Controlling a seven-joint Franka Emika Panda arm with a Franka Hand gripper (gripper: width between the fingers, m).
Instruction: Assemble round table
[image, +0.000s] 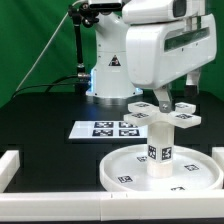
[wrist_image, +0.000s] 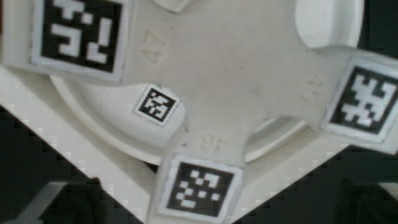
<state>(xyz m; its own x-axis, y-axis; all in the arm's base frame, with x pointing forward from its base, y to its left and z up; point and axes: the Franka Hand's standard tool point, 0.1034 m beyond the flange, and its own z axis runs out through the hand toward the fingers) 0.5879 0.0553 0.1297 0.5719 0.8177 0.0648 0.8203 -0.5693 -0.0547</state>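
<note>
On the leg (image: 160, 146) – the cross-shaped piece (image: 163, 112), fingers (image: 160, 99) above

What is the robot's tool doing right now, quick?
Tool: right at the cross on top of the leg; it is open, not shut on it.

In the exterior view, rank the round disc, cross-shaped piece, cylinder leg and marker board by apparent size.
1. Round disc, clearly largest.
2. Marker board and cross-shaped piece: similar spans, so unranked.
3. Cylinder leg, narrowest, though fairly tall.
</note>
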